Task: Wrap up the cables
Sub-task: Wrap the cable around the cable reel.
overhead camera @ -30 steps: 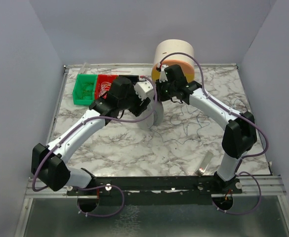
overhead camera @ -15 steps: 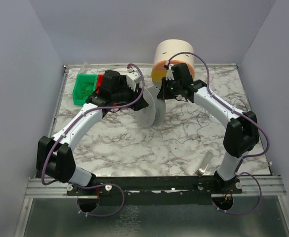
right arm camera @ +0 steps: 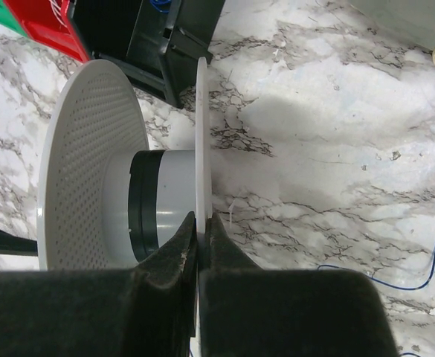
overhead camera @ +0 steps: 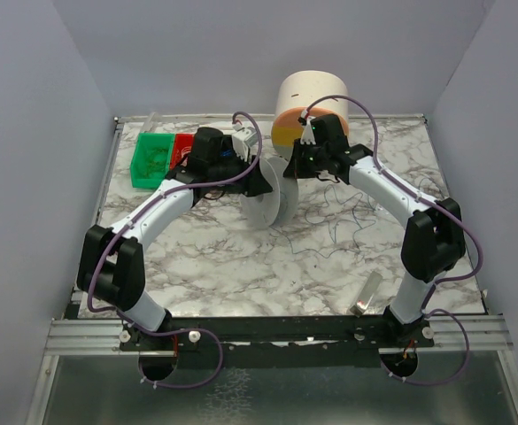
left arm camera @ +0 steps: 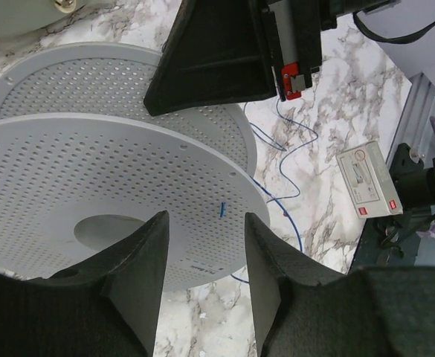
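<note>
A pale grey perforated spool stands on edge mid-table. My right gripper is shut on the rim of its right flange; its fingertips pinch the thin edge beside the grey hub. My left gripper is open and empty at the spool's left side, its fingers apart in front of the near flange. The cable, a hair-thin dark wire, lies loose and squiggly on the marble right of the spool. It shows blue in the left wrist view, and a short end pokes through the flange.
A big white and orange reel stands at the back. A green bin and a red bin sit at the back left. A small white box lies near the front right edge, seen also in the left wrist view.
My left arm has swung its elbow to the right and turned its gripper back at the spool's left face. My right gripper has stayed shut on the flange.
</note>
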Robot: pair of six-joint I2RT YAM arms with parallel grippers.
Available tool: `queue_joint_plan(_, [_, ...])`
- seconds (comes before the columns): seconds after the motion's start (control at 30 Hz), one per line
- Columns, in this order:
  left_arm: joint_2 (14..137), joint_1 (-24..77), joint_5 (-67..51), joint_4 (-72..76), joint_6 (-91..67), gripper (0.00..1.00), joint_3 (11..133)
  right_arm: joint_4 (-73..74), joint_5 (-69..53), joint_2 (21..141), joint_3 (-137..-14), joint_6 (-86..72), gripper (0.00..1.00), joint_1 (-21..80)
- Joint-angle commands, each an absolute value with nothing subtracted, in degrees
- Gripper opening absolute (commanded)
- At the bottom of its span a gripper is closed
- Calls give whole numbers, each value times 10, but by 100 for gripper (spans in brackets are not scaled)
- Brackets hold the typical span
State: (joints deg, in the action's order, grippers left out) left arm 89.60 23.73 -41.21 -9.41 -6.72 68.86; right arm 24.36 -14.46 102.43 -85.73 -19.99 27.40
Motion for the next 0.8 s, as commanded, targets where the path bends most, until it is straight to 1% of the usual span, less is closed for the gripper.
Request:
queue_joint_plan(0.0, [888,236,-444,-67,-83,45,675,213,-163,997,-858,-216,0,268])
queue_joint_plan(0.43, [888,242,-455,-59,-91,46,663,211,-173,1001,-860,-219,0,267])
queue_joint_plan(0.77, [895,254,-454,-59,-93,43,668,211,-176,1004,-860,-219,0,267])
